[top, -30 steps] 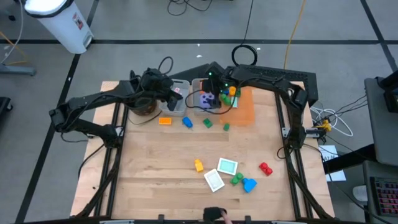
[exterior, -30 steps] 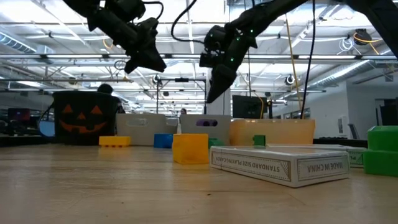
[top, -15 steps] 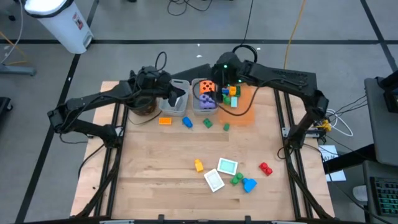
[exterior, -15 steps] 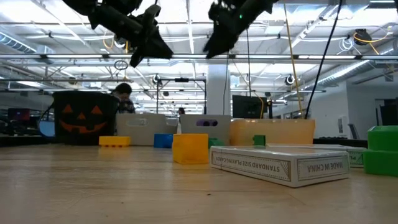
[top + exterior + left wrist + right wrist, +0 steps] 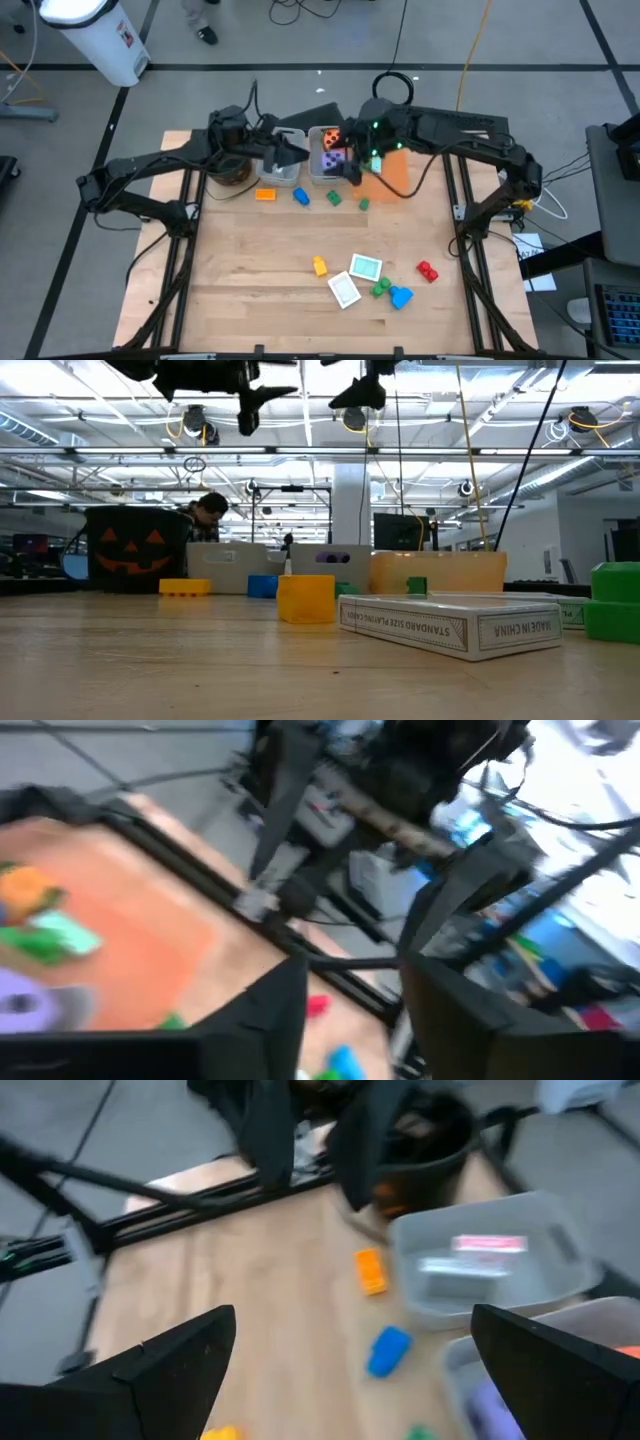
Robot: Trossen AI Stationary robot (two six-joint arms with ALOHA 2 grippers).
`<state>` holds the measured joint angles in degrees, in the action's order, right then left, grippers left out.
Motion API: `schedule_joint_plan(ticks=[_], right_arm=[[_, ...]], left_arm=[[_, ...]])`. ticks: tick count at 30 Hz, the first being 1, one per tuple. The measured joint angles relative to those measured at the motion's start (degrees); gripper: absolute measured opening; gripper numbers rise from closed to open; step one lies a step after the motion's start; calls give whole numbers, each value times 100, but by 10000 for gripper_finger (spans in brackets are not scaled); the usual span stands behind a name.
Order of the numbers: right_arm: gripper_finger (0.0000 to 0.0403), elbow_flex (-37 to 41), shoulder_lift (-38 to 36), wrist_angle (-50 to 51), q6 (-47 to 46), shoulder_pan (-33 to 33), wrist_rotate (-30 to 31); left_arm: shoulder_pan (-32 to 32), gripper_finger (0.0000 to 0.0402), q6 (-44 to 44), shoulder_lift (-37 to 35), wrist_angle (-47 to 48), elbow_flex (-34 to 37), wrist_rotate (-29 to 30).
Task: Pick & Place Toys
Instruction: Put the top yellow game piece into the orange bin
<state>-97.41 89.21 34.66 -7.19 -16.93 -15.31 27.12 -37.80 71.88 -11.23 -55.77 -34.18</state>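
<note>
A white card box (image 5: 450,626) lies on the wooden counter (image 5: 200,660), at about four o'clock in the low view. Its long side reads "STANDARD SIZE PLAYING CARDS"; its short end reads "MADE IN CHINA". No other text is legible.

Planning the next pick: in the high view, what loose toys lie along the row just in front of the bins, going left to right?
Flat orange plastic block → blue plastic block → green plastic block → smaller green plastic block.
</note>
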Motion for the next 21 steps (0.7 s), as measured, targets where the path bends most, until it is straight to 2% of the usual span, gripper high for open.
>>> schedule_joint_plan(ticks=[5, 7, 10, 15, 21], right_arm=[[396, 0, -2, 284, -137, 669, 6], [396, 12, 0, 510, -133, 971, 9], [396, 215, 0, 586, -376, 1394, 4], [396, 759, 7, 178, -1310, 2081, 12], [396, 2138, 13, -2069, -2110, 2601, 6]], left_arm=[[-334, 241, -238, 1, -234, 0, -615], [-530, 258, -169, -13, -186, 0, -890], [-916, 269, -10, -170, 220, 0, -906], [-1687, 271, 413, -537, 1322, 1, -145], [-2616, 271, 686, -924, 2466, 0, 1354]])
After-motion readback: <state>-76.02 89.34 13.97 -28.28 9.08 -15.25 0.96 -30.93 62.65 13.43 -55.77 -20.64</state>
